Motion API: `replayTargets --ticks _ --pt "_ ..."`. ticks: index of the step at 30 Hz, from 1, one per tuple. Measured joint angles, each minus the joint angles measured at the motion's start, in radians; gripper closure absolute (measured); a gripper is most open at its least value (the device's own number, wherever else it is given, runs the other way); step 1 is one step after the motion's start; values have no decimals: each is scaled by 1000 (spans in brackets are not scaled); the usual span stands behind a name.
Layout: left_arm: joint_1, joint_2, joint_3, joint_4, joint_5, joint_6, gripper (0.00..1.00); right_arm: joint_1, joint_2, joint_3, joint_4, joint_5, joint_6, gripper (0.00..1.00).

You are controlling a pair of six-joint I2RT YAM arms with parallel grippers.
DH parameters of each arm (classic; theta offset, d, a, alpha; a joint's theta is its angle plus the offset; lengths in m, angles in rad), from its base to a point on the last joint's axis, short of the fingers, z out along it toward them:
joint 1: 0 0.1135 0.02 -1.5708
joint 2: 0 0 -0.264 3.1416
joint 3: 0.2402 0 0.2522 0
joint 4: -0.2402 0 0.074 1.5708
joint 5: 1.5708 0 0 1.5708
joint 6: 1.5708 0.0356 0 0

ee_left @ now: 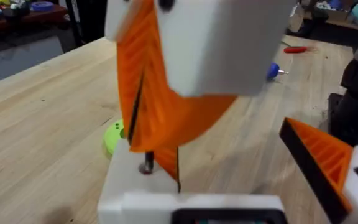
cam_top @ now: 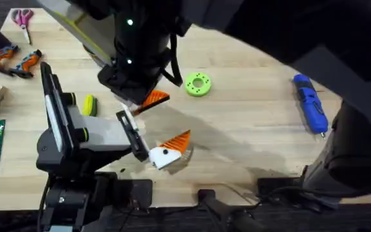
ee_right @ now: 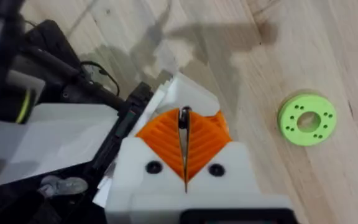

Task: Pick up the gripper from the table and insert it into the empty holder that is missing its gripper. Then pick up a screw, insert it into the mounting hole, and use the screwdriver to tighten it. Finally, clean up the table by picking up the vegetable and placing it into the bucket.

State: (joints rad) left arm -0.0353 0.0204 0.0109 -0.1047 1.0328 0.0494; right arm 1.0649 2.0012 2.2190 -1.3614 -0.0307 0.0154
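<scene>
Screw [ee_right: 184,119] pinched tight between the right gripper [ee_right: 184,146] fingers, orange pads clenched on its thin shaft, and I had that arm reaching across to the middle of the overhead frame. In the left wrist view the screw's tip sat right at the white holder [ee_left: 135,190] in the lower left of the frame. I couldn't tell whether the orange just behind it was the seated gripper or the right pads. The left gripper [cam_top: 169,149] stood released, fingers wide apart, just below centre of the overhead frame. The screwdriver [cam_top: 311,103] lay on the tabletop [cam_top: 250,129] at the right. The vegetable [cam_top: 90,105] lay left of centre, and the green ring [cam_top: 197,84] lay above centre.
</scene>
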Motion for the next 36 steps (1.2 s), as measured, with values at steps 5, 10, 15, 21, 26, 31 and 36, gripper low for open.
replayTargets --ticks 5,10,15,21,26,31,36 --pt "0 0 0 0 0 1 14 0 1 24 -7 0 0 996" --pt "0 0 0 0 0 3 15 0 1 24 -10 0 0 996" --pt "0 0 0 0 0 3 15 0 1 24 -22 0 0 996" --pt "0 0 0 0 0 3 15 0 2 24 -22 0 0 996" --pt "0 0 0 0 0 3 15 0 13 24 -21 0 0 996" --pt "0 0 0 0 0 -1 15 0 28 24 -1 0 0 996" --pt "0 0 0 0 1 0 15 -1 28 24 0 0 0 996"
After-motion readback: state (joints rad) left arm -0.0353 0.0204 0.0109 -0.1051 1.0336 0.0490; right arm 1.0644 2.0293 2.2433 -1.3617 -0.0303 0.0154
